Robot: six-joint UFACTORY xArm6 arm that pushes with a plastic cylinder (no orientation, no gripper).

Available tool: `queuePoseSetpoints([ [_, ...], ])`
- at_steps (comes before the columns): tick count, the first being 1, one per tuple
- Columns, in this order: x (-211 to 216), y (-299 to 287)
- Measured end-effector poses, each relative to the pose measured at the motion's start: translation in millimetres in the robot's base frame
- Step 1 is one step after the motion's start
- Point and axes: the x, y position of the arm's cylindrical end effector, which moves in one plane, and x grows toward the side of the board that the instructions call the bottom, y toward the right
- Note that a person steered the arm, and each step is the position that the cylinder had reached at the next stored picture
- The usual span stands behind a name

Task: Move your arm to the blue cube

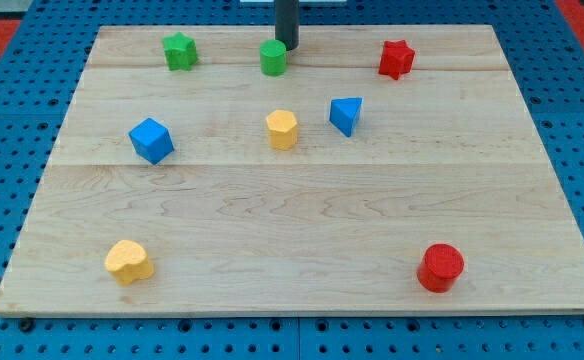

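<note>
- Resting at the view's top, near the far edge of the wooden board (pixel 532 180), my tip (pixel 287 47) sits just beside the green cylinder (pixel 273 58), on its right and a little behind it; whether the two touch I cannot tell.
- No fingers exist on this rig, so there is nothing to call wide, narrow or holding; the arm ends in a plain dark rod, and it carries nothing.
- Working outward from the tip, the green star (pixel 180 51) lies to the view's left along the same far row, and the red star (pixel 396 59) lies to the view's right.
- Further down the board sit the yellow block (pixel 282 129), roughly hexagonal, and the blue triangular block (pixel 346 115), side by side but apart.
- The blue cube (pixel 151 140) stands on the view's left, about level with that middle row, well apart from my tip and from every other block.
- By my judgement the task is barely begun: the tip is nowhere near the cube, and the whole diagonal run toward the view's lower left is left to do.
- The green cylinder lies close to that line, so I would expect to skirt it.
- The cube looks clean and bright blue, turned so one corner faces the camera, with three faces showing.
- Nearest the view's bottom are a yellow rounded block (pixel 129 262) at left and a red cylinder (pixel 440 267) at right.
</note>
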Motion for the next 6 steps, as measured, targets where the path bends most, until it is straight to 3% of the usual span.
queuePoseSetpoints([
  [1,0.0,1.7],
  [2,37.5,15.3],
  [3,80.7,-1.2],
  [4,95.4,-35.3],
  [6,155.9,-205.0],
])
